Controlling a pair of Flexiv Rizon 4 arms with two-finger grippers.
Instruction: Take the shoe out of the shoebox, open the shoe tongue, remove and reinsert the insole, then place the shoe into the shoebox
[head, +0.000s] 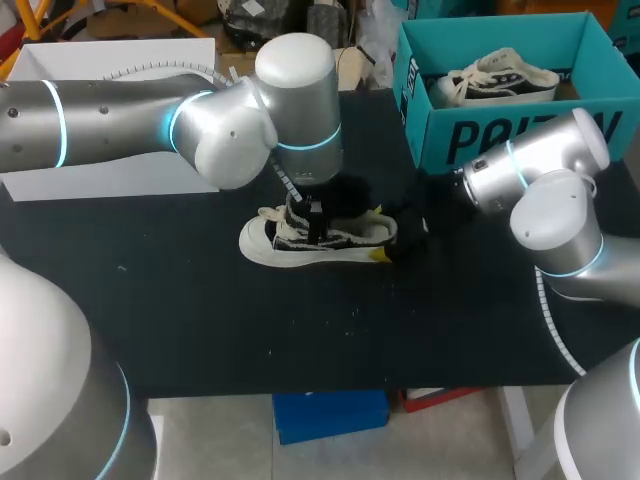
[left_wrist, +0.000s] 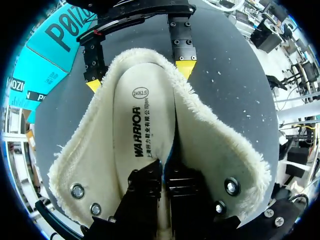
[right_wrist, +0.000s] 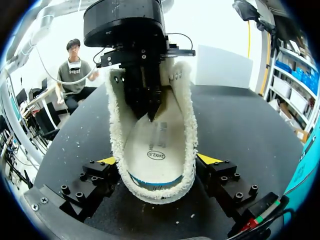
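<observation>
Shoe (head: 330, 240), low and fleece-lined, stands sole-down on the black table (head: 200, 330) near its middle. It is out of the teal shoebox (head: 500, 140), which sits toward 1 o'clock from it with a second shoe (head: 500, 80) inside. Its long axis runs 9 to 3 o'clock in the head view, white toe cap toward 9 and heel toward 3, and its mouth is spread wide so the insole (left_wrist: 137, 125) shows along the bottom. It looks light, with a soft upper that would give under a squeeze and a stiffer rubber sole and heel, so the heel is the sound place to clamp. The insole seems thin and floppy, best pinched at an edge, and likely to drag on the fleece. The right pincer (right_wrist: 157, 160) grips the heel, one yellow tip on each side. The left pincer (left_wrist: 161, 182) comes down into the mouth with its fingers drawn together and tips on the insole; whether they pinch it I cannot tell.
</observation>
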